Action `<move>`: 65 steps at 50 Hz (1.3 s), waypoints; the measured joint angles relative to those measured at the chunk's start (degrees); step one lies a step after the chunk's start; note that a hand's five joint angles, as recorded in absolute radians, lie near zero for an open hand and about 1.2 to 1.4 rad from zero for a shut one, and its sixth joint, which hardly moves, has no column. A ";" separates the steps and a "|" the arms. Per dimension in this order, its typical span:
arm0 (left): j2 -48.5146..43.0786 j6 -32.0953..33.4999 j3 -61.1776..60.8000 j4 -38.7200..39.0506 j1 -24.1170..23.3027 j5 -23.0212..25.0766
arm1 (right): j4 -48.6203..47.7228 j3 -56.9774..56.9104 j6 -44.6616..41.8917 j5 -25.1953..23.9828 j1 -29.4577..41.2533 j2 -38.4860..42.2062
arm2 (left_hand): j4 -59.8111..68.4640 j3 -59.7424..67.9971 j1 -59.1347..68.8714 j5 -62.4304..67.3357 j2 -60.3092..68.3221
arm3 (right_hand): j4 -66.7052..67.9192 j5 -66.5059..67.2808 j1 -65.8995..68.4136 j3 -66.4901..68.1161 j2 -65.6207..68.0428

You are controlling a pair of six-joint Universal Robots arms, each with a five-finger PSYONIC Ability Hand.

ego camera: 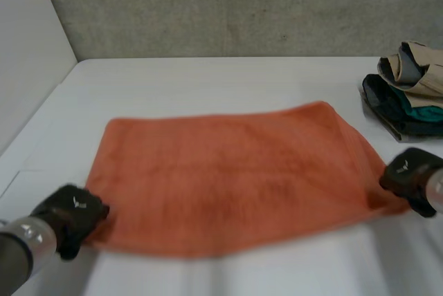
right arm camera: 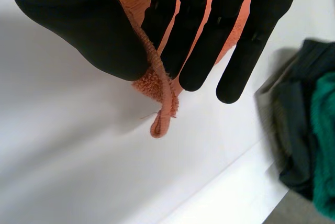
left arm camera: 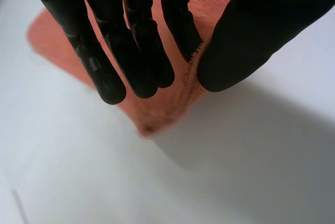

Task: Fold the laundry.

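An orange towel (ego camera: 228,175) lies spread across the white table (ego camera: 208,81). My left hand (ego camera: 73,214) is at its near left corner; in the left wrist view the straight fingers (left arm camera: 136,41) and thumb pinch the towel (left arm camera: 157,109) edge between them. My right hand (ego camera: 410,175) is at the near right corner. There the thumb (right arm camera: 84,25) presses the towel's hem (right arm camera: 162,103) against the straight fingers, and the corner hangs just above the table.
A stack of folded clothes (ego camera: 408,88), tan on top with dark and teal pieces below, sits at the table's far right edge; the dark and teal pieces (right arm camera: 309,140) lie beside my right hand. A grey wall stands behind the table.
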 measured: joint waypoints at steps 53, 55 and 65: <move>-28.36 -14.21 28.16 54.16 -2.90 -6.18 | -52.54 -20.72 12.96 0.65 11.66 24.56 | 0.19 0.04 0.00 0.15 0.06 | 0.02 0.28 0.00 0.04 0.00; -29.60 -13.99 25.34 53.72 -2.94 -5.92 | -49.98 -19.17 13.18 0.05 11.54 25.99 | 0.19 0.04 0.00 0.15 0.07 | 0.02 0.27 0.00 0.04 0.00; -19.38 -8.04 8.78 35.68 -2.12 -4.50 | -25.60 -10.28 11.95 0.26 9.07 17.95 | 0.19 0.04 0.00 0.15 0.06 | 0.02 0.27 0.00 0.04 0.00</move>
